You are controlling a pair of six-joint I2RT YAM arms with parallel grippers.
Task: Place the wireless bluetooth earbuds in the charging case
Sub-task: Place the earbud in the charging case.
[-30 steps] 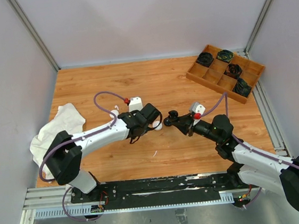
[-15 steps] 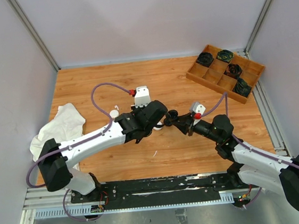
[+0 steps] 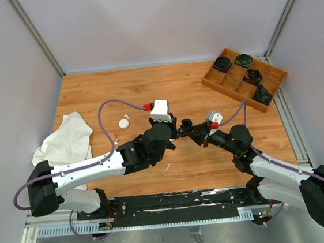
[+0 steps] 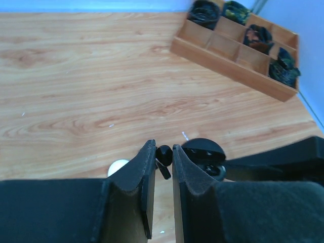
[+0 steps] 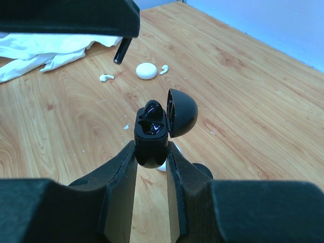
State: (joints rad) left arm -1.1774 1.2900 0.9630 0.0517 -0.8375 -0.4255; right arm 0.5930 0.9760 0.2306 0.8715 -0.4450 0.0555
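My right gripper (image 5: pixel 151 147) is shut on the black charging case (image 5: pixel 151 132), held above the table with its lid (image 5: pixel 182 112) hinged open to the right. A glossy black shape sits in the case's far slot. My left gripper (image 4: pixel 163 149) is shut on a black earbud (image 4: pixel 163 154), stem pointing down, just left of the case (image 4: pixel 202 152). In the right wrist view the earbud's stem (image 5: pixel 121 50) pokes out below the left fingers. From above, the two grippers (image 3: pixel 175 133) (image 3: pixel 188 127) meet at the table's middle.
A white round case (image 5: pixel 147 71) lies on the wood with two white earbuds (image 5: pixel 106 77) (image 5: pixel 163 69) beside it. A white cloth (image 3: pixel 65 140) lies at the left. A wooden tray (image 3: pixel 223 82) with dark items stands back right. Another white puck (image 4: pixel 119 166) lies under the grippers.
My left arm has swung right and stretched out, bringing the black earbud up beside the open case. The right arm and the case have stayed put.
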